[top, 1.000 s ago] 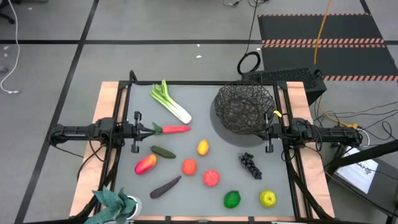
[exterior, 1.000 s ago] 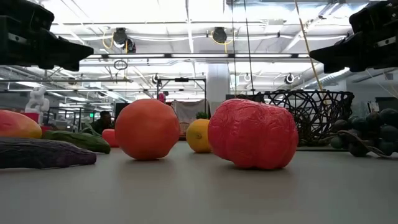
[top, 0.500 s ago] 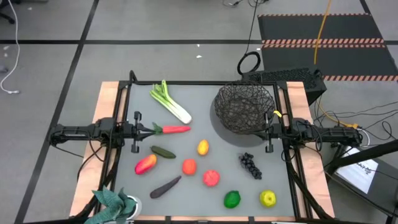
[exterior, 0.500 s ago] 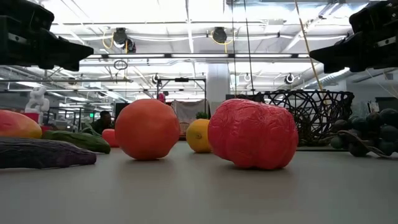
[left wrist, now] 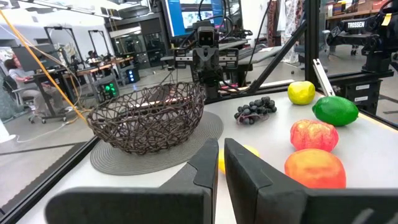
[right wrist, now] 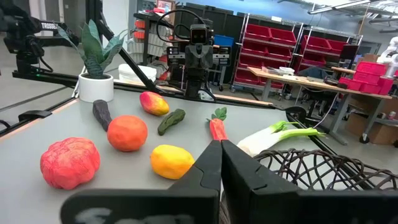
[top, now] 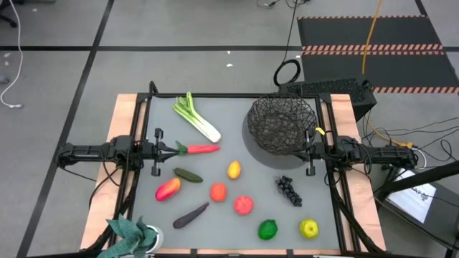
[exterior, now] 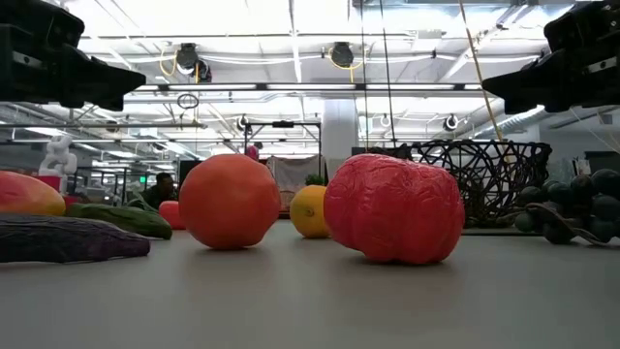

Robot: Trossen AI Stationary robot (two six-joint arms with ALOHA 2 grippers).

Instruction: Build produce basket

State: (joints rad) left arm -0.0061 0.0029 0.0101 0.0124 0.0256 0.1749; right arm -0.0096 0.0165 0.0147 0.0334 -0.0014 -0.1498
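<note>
Two empty closed grippers, left (top: pixel 171 149) at 9 o'clock, right (top: pixel 296 151) at 3; round produce (top: pixel 218 191) may roll off when nudged, missing basket (top: pixel 281 125).

Very little can be read here. In the left wrist view, the white word "TROSSEN" stands on a dark arm housing (left wrist: pixel 356 25) just beyond the table's edge — the letters are small but clear. In the right wrist view the same word, "TROSSEN", shows in white on a dark robot arm (right wrist: pixel 55 26) beyond the table's far end. The blue screens (left wrist: pixel 196 12) behind the table carry writing too small to make out. The high and low views show no legible text, label or number — only striped floor marking.
</note>
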